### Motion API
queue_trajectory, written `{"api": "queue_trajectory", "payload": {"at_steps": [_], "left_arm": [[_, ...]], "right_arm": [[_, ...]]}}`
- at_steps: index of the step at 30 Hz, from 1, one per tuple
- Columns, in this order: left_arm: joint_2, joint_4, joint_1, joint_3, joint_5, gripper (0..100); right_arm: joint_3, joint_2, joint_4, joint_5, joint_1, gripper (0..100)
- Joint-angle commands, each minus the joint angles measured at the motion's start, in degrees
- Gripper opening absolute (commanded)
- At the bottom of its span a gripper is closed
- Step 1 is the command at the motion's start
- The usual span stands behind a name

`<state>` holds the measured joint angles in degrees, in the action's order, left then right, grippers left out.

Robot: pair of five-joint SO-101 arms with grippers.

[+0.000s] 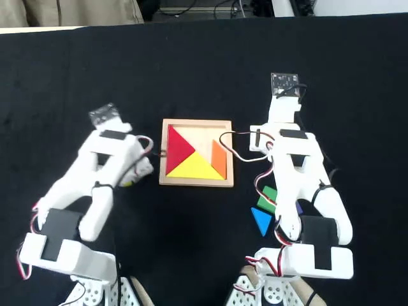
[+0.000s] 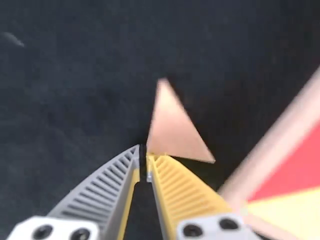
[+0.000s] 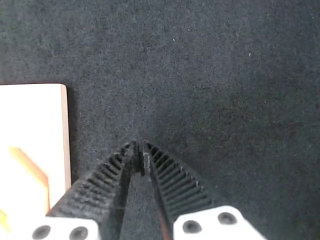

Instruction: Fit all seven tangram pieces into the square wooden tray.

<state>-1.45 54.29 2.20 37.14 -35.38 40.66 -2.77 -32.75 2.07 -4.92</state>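
Left gripper: your left gripper (image 2: 145,159) is clenched on one corner of a pale pink triangle (image 2: 174,131). The grey and yellow fingers are pinched nearly together, and the rest of the piece sticks out past the tips over the black cloth (image 2: 60,75).
Left arm: in the high view it's stretched forward with the wrist angled in, ending just beside the left side of the square wooden tray (image 1: 196,183).
Right gripper: your right gripper (image 3: 138,150) is squeezed closed on nothing, tips together, hanging over bare cloth just off the tray's side.
Right arm: the high view has it running forward along the tray's right side.
View differences: the left wrist cam gives you the pink triangle up close with the tray rim near it. The high cam gives you the loose pieces.
Tray contents: a red triangle (image 1: 178,148) on the left, a yellow triangle (image 1: 194,169) along the near edge and an orange piece (image 1: 219,159) against the right edge, with bare wood above them.
Loose pieces: a green piece (image 1: 269,196) and a blue triangle (image 1: 261,220) sit just beside each other next to the right arm. A purple piece (image 1: 298,208) is mostly hidden under that arm.
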Motion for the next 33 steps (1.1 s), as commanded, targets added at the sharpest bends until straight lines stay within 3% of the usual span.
{"api": "queue_trajectory", "payload": {"at_steps": [1, 12, 18, 22, 27, 31, 33], "left_arm": [[-0.1, -0.8, -5.5, -6.3, 1.3, 3], [0.5, -0.1, -13.4, -14.4, -0.5, 3], [3.9, 13.5, -2.9, -16.8, -7.8, 3], [7.5, 14.1, -1.4, -19.6, -8.6, 3], [11.4, 15.0, -11.4, -23.6, -0.4, 3], [17.1, 24.5, -7.9, -26.2, 14.0, 3], [19.3, 24.9, -5.8, -23.3, 14.9, 3]], "right_arm": [[-0.1, -2.5, 0.6, 0.7, -0.5, 1.1], [-0.1, -2.5, 0.6, 0.7, -0.5, 1.1], [-0.1, -2.5, 0.6, 0.7, -0.5, 1.1], [-0.1, -2.5, 0.6, 0.7, -0.5, 1.1], [-0.1, -2.5, 0.6, 0.7, -0.5, 1.1], [-0.1, -2.6, 0.5, 0.7, -0.4, 1.1], [-0.1, -2.6, 0.5, 0.7, -0.4, 1.1]]}}
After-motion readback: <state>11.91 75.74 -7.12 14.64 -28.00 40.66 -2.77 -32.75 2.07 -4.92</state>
